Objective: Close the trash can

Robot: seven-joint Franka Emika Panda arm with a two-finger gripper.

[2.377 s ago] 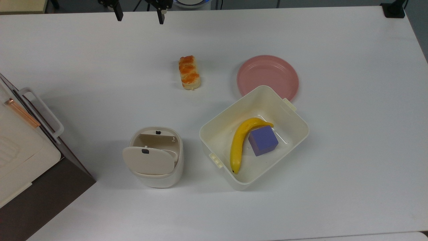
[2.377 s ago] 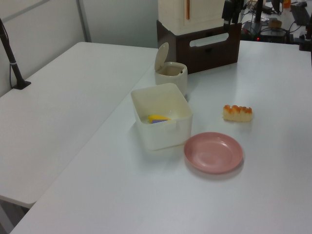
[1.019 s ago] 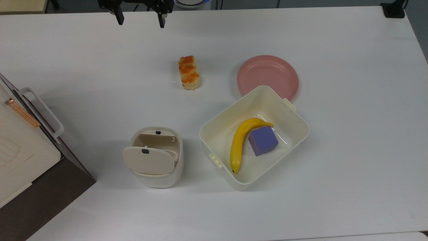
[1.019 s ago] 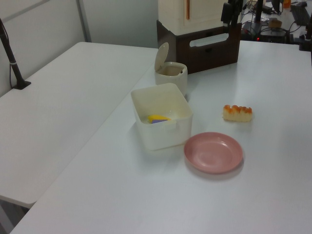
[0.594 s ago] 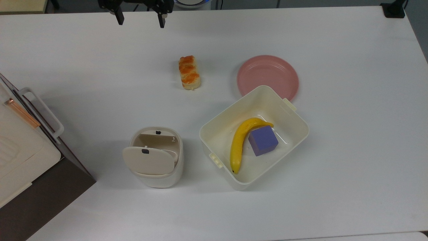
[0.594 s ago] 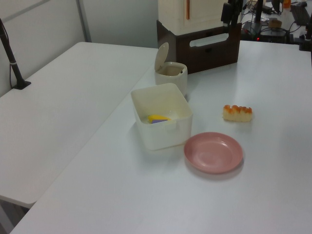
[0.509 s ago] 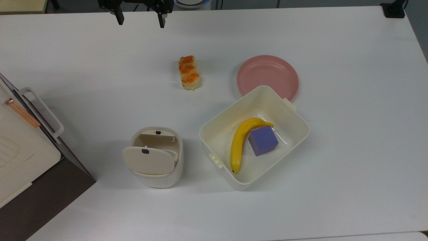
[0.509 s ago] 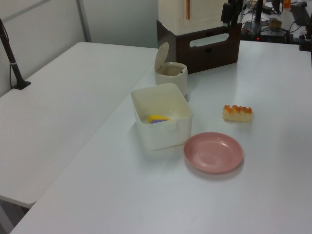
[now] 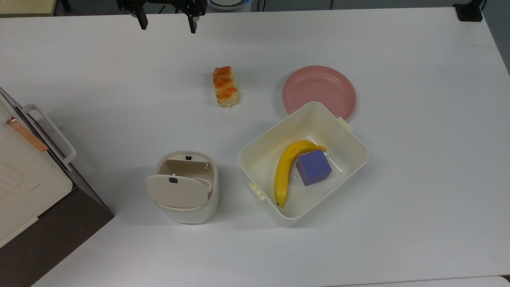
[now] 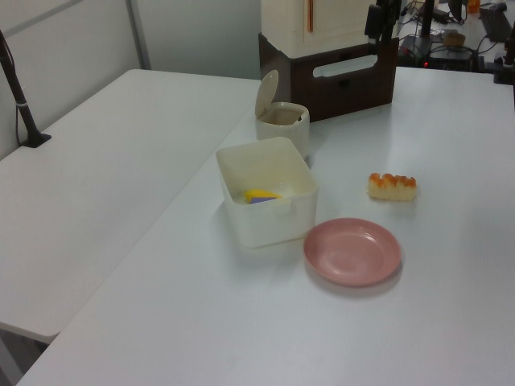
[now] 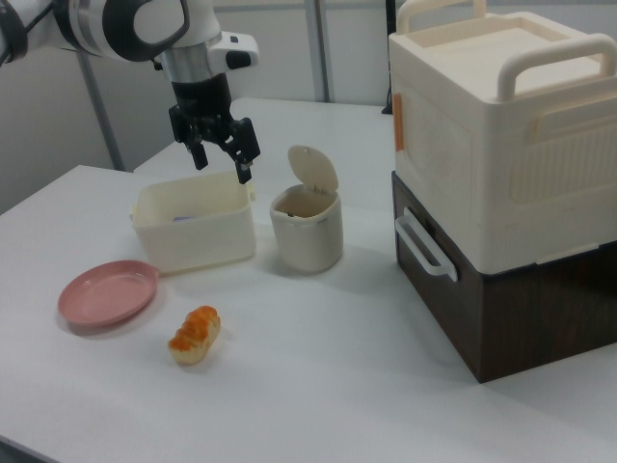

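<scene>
Since a moment ago the spread-fingered, empty end effector [image 9: 166,23] has sunk slightly, well apart from the trash can [image 9: 186,187], whose lid stays raised.

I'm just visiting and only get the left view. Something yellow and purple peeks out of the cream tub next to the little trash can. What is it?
Observer: The top view shows a banana lying beside a purple cube on the floor of the tub.
Operator: And the robot's claw, is it carrying anything?
Observer: No. In the right view the gripper is open and holds nothing.
Operator: Is it near the trash can?
Observer: Not in the top view. It hangs at the upper edge of the table, well apart from the trash can, whose lid is up.
</scene>
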